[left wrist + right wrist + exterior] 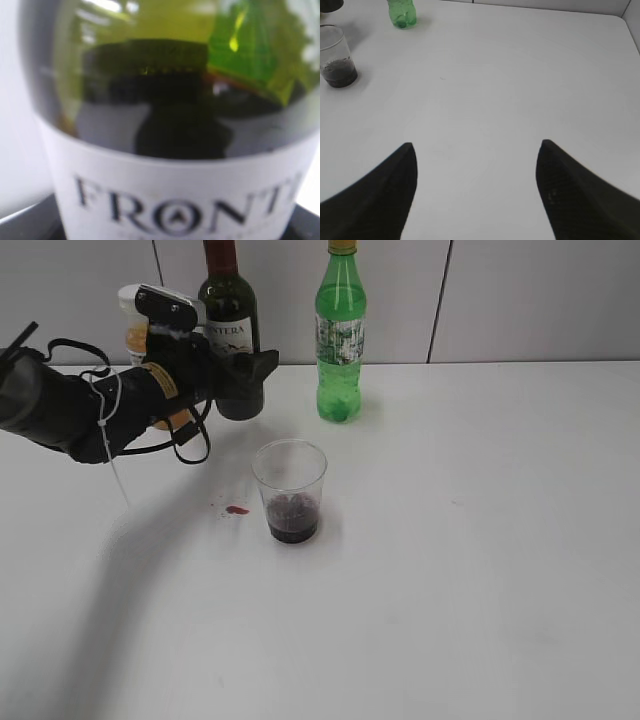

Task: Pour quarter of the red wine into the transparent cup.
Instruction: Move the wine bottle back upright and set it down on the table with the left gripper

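Note:
The red wine bottle [228,310] is held upright above the table at the back left, dark glass with a white "Frontera" label. My left gripper [245,380] is closed round its lower body. In the left wrist view the bottle [175,190] fills the frame, with dark finger edges at both bottom corners. The transparent cup [290,490] stands in front of it, apart, with dark red wine in its bottom third. It also shows in the right wrist view [335,57]. My right gripper [476,150] is open and empty over bare table, far from the cup.
A green soda bottle [341,340] stands at the back, right of the wine, also in the right wrist view [402,14]. An orange juice bottle [135,335] is partly hidden behind my left arm. Red drops [236,508] lie left of the cup.

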Motion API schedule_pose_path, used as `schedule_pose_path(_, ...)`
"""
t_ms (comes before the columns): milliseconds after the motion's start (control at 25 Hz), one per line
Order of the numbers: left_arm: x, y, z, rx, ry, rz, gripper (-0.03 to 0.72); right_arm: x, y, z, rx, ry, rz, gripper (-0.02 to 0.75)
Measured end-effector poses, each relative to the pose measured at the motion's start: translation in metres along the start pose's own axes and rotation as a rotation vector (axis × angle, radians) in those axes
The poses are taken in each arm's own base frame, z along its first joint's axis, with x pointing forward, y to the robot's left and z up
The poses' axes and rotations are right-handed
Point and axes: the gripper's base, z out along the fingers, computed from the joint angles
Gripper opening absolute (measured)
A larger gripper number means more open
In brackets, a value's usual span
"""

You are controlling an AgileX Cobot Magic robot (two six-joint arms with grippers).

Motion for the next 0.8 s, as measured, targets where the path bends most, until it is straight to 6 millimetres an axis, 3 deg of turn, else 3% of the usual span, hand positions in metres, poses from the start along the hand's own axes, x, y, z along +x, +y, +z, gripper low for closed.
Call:
schedule_pose_path(400, 0.022, 0.001, 0.013, 0.001, 0.048, -0.001, 0.545, 0.000, 0.000, 0.000, 0.001, 0.000, 0.000, 0.593)
schedule_pose_path(640, 0.025, 0.001, 0.013, -0.003, 0.051, -0.006, 0.545, 0.000, 0.000, 0.000, 0.001, 0.000, 0.000, 0.593)
schedule_pose_path(800, 0.039, 0.002, 0.016, -0.004, 0.055, -0.018, 0.545, 0.000, 0.000, 0.000, 0.001, 0.000, 0.000, 0.593)
